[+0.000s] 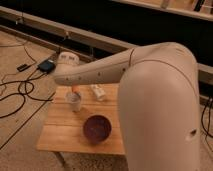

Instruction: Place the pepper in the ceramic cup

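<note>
The white ceramic cup [75,102] stands upright on the left part of the wooden table [60,135]. The orange pepper [76,90] is right at the cup's rim, sticking up out of its mouth. My gripper [73,86] hangs under the end of my arm, directly above the cup and touching or nearly touching the pepper. My pale arm [100,70] reaches in from the right and hides most of the gripper.
A white-and-clear bottle [97,92] lies on the table just right of the cup. A wide dark purple bowl [97,128] sits near the table's front edge. Cables [15,92] and a dark box [46,65] lie on the floor to the left.
</note>
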Tool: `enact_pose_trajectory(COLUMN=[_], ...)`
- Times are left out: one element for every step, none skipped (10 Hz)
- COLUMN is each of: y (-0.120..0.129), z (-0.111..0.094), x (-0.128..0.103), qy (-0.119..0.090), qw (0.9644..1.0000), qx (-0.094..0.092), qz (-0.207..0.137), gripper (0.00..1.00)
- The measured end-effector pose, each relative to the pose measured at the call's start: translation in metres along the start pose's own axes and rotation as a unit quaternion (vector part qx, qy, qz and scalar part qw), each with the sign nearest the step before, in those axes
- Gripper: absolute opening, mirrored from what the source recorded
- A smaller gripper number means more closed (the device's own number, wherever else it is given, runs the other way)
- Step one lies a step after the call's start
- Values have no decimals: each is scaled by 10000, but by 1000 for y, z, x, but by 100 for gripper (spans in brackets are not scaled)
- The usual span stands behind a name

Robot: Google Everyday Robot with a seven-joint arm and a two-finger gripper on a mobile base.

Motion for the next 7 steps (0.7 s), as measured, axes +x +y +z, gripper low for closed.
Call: enact_pose_trajectory(y=[5,9,13,18,21,23,21], z=[3,4,6,9,11,13,17], x=[-5,-9,-11,-12,-12,-10,-5], qy=[-90,-148,-182,-212,-228,-231,-236], qw=[9999,9998,9996,9994,9993,9992,9993], qx=[-35,-78,-123,-186,-225,-248,-231], qz=[-92,-140,-167,-186,-185,-189,-197], gripper=[0,0,0,0,0,0,0])
